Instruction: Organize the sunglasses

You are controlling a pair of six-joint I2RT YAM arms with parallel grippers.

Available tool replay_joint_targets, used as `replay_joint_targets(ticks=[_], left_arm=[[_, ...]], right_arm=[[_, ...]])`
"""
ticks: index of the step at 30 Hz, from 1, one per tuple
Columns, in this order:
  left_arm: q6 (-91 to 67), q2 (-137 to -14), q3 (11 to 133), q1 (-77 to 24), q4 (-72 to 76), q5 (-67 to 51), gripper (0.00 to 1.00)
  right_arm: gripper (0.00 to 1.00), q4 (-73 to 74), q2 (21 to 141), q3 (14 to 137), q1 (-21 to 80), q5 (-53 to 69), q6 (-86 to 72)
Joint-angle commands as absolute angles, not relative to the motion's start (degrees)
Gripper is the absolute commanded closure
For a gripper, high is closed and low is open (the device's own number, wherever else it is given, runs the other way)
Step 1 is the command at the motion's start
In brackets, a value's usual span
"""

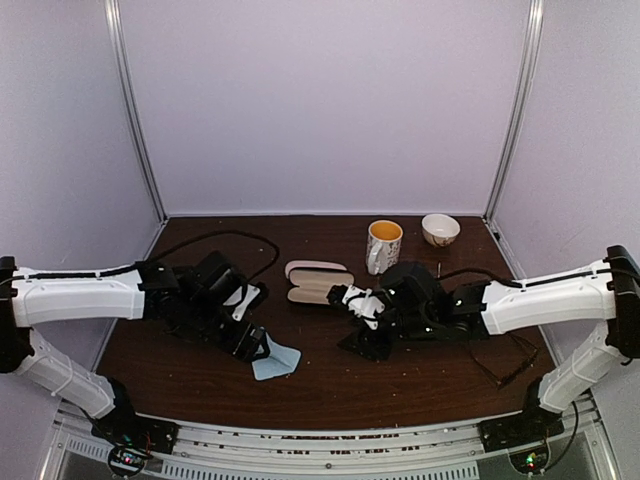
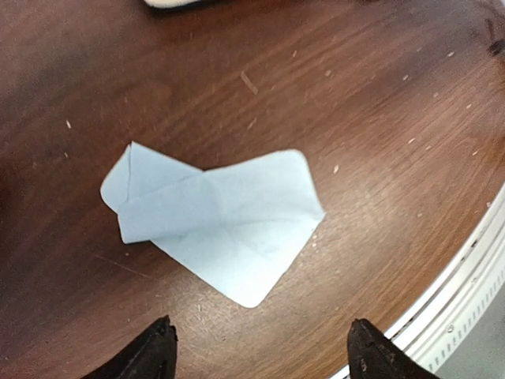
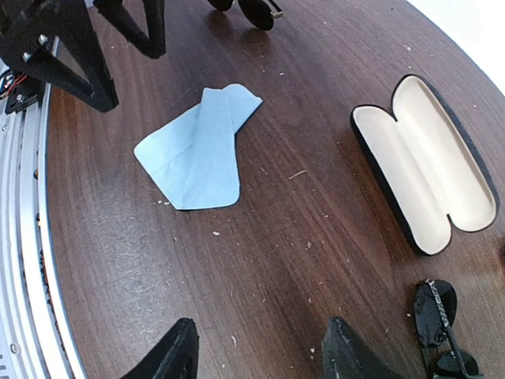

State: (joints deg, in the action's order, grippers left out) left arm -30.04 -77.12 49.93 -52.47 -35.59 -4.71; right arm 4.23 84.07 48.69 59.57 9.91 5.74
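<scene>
One dark-lensed pair of sunglasses (image 3: pixel 436 317) lies right of my right gripper (image 3: pixel 260 357), which is open over bare wood. Part of another dark pair (image 3: pixel 256 11) shows at the far edge of the right wrist view, near the left arm. A thin-framed pair (image 1: pixel 510 364) lies on the table under the right arm. My left gripper (image 2: pixel 260 355) is open just short of a crumpled light-blue cloth (image 2: pixel 213 223), with nothing between its fingers. In the top view the left gripper (image 1: pixel 258 345) and the right gripper (image 1: pixel 358 338) flank the cloth (image 1: pixel 277 360).
An open black case (image 3: pixel 426 158) with a cream lining lies mid-table (image 1: pixel 318 282). A mug (image 1: pixel 384 245) and a small bowl (image 1: pixel 440 229) stand at the back. The table's metal front rail (image 2: pixel 465 292) runs close to the left gripper.
</scene>
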Motion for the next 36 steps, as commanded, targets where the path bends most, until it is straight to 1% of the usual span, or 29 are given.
replay_joint_targets(ticks=[1,3,6,8,11,14,20,26,32,36], left_arm=[[-30.2,-74.0,51.9,-52.4,-35.9,-2.4,0.25],[-30.5,-73.9,50.9,-52.4,-36.8,-2.6,0.31],[-31.4,-74.2,47.2,-52.4,-36.3,-3.3,0.42],[-32.1,-74.7,45.9,-52.4,-35.7,-3.5,0.46],[-33.2,-75.7,44.7,-52.4,-34.7,-4.0,0.5],[-33.9,-76.9,43.8,-52.4,-33.5,-4.6,0.53],[-34.4,-77.7,43.2,-52.4,-33.1,-4.6,0.55],[-35.2,-77.1,42.2,-52.4,-32.0,-5.0,0.55],[-36.6,-76.0,40.6,-52.4,-31.1,-5.0,0.56],[-37.2,-75.0,39.9,-52.4,-30.7,-5.0,0.56]], right_arm=[[0.46,6.2,87.5,52.6,60.7,12.3,7.9],[0.49,6.4,89.6,54.3,61.0,12.9,7.9],[0.54,6.3,93.9,57.9,61.2,12.6,6.0],[0.57,6.9,97.4,61.0,61.3,12.1,3.6],[0.63,9.7,103.8,67.6,61.7,11.1,-0.4],[0.65,11.0,107.8,71.6,62.8,10.5,-2.3],[0.69,16.0,114.3,78.3,63.8,6.7,-4.0],[0.68,21.9,119.7,84.7,64.0,3.9,-4.7],[0.7,25.2,122.4,87.0,64.8,1.1,-4.7],[0.7,26.9,124.7,89.2,65.2,0.9,-4.7]])
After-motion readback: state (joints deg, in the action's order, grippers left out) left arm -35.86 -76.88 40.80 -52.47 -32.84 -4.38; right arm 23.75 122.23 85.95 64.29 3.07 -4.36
